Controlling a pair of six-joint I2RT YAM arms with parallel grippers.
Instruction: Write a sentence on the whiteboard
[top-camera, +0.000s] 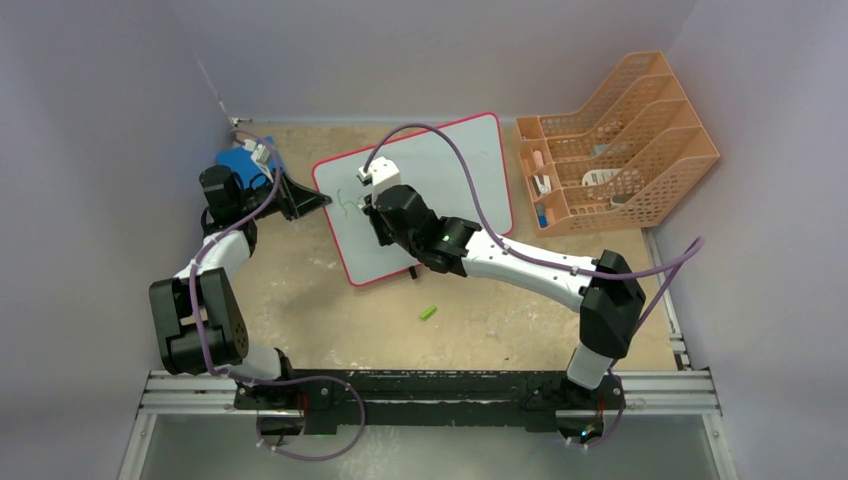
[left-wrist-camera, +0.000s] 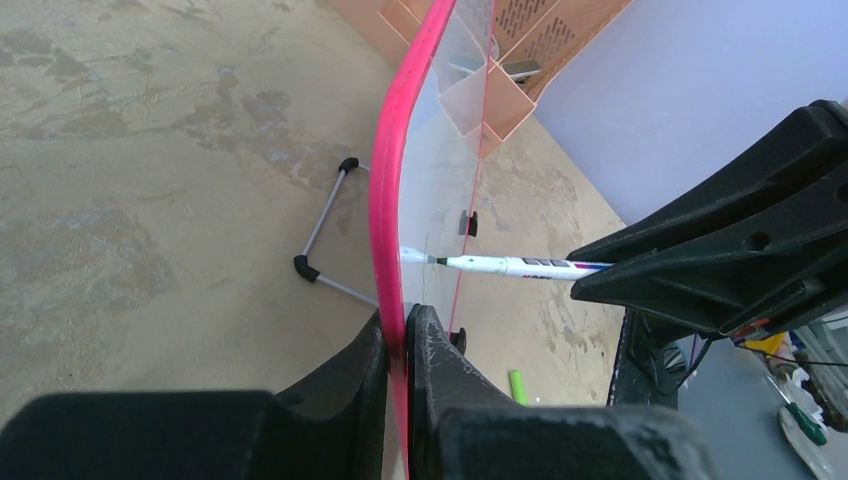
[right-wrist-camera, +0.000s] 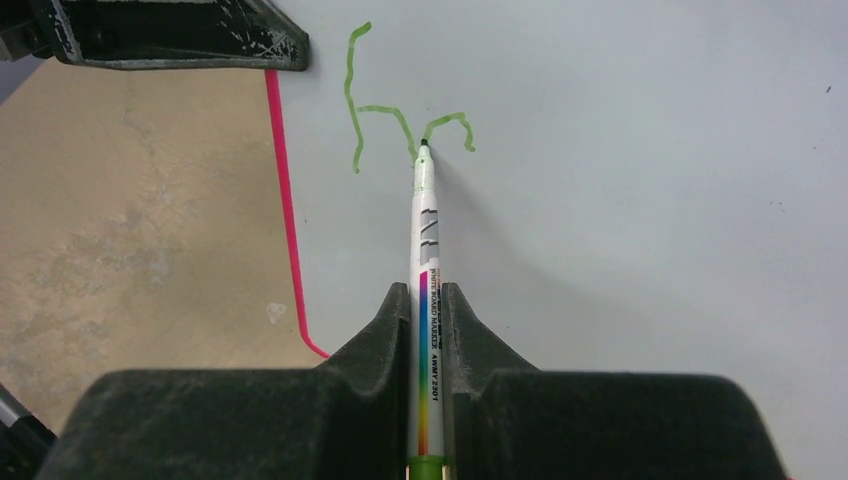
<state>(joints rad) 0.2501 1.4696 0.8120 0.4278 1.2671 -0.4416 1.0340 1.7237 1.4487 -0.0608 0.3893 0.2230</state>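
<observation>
Right gripper (right-wrist-camera: 427, 295): clenched on a white marker (right-wrist-camera: 428, 225); the barrel sits between both fingers and points away from the wrist.
Left gripper (left-wrist-camera: 400, 322): clamped on the red rim at the left edge of the whiteboard (top-camera: 450, 165), one finger on each face.
Green cap (top-camera: 428, 313): lies alone on the desk, between the near edge and the board, apart from both.
Whiteboard: around the middle of the desk, turned askew to its edges; it leans on a wire stand (left-wrist-camera: 322, 238) with black feet.
Marker tip: touches the white surface, right on the green line.
Sentence (right-wrist-camera: 378, 118): only a beginning close to the left rim, a tall stroke with an arch like an "h", then a small hook.
Blue pad (top-camera: 238, 160): far left corner of the desk, partly hidden by the left arm.
Orange file rack (top-camera: 625, 140): far right corner, just beside the board; the items inside are too small to tell.
</observation>
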